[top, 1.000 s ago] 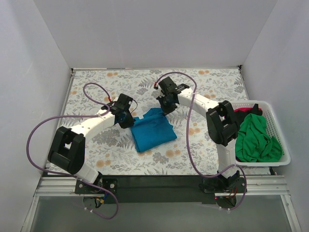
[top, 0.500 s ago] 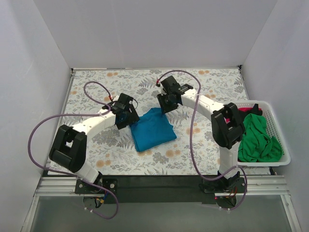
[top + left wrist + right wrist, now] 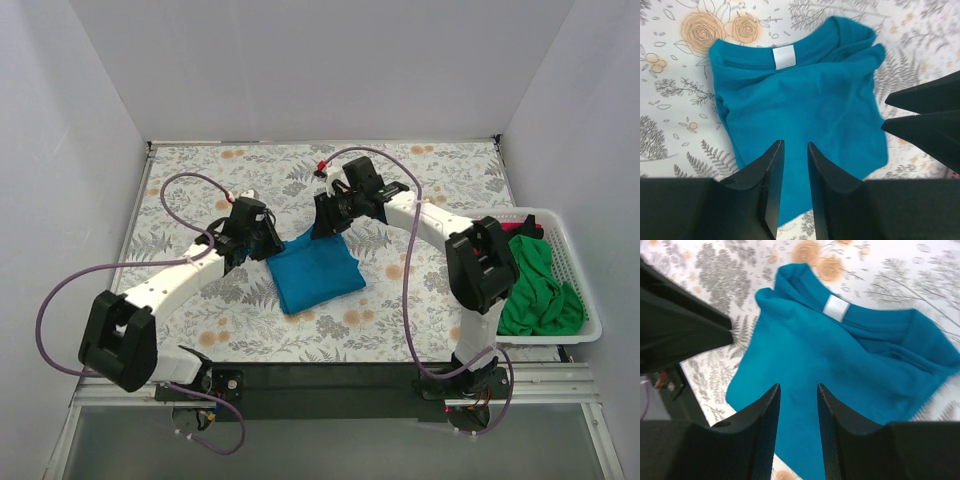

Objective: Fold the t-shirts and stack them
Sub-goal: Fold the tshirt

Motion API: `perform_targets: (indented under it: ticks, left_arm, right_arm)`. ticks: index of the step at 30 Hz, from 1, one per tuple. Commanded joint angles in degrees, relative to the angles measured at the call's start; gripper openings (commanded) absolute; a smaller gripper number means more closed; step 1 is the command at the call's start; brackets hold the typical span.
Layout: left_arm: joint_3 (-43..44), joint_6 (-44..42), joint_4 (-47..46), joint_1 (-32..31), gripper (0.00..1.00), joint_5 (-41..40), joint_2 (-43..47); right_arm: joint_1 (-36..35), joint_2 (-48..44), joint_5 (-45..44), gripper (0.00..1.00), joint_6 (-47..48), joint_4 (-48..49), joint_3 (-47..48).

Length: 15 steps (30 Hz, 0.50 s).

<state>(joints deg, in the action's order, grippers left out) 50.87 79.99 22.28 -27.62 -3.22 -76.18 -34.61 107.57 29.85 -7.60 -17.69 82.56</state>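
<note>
**Hovering over the folded teal shirt, both grippers empty**

We find the teal shirt point(image 3: 316, 270) lying folded into a rough square on the floral table point(image 3: 440, 170), about mid-table and a little toward the near edge. In the left wrist view it fills the middle of the picture point(image 3: 805, 100), with its white tag point(image 3: 784, 56) showing at the collar on the far side.

We see the left gripper point(image 3: 262, 240) above the shirt's far-left corner. Its fingers stand a narrow gap apart point(image 3: 795, 145), nothing between them, with only cloth showing beneath. Whether the tips touch the fabric we cannot tell.

We see the right gripper point(image 3: 325, 222) above the far edge of the shirt, reaching in from the other side. Its fingers are also parted point(image 3: 797, 387), somewhat wider than the left pair, and they hold nothing. The shirt point(image 3: 840, 365) lies under them, slightly blurred, tag point(image 3: 836, 307) visible.

We note the two grippers are near each other, each showing as a dark shape in the other's wrist view.

A green shirt point(image 3: 535, 285) sits bunched in the white basket point(image 3: 585, 300) at the table's right edge, well apart from the teal one.
</note>
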Motion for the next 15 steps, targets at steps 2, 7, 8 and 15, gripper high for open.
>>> perform_targets:
  ticks: [2, 7, 8, 15]
  left_arm:
    - [-0.16, -1.24, -6.72, 0.81, 0.17, 2.26, -7.28]
    - [2.91, -0.89, -10.85, 5.28, 0.15, 3.14, -15.91]
    - [3.35, -0.80, -11.12, 5.90, 0.15, 3.14, -17.23]
    - [5.46, -1.23, -12.97, 9.33, 0.14, 7.53, -27.26]
  right_arm:
    - [2.08, 6.49, 14.36, 0.42, -2.33, 11.18, -0.48]
    - [6.13, 13.53, 17.88, 0.42, -5.49, 15.23, 2.33]
    - [7.70, 15.72, 18.23, 0.42, -5.94, 15.58, 3.21]
    - [13.86, 21.28, 20.78, 0.42, -11.73, 21.73, 3.31]
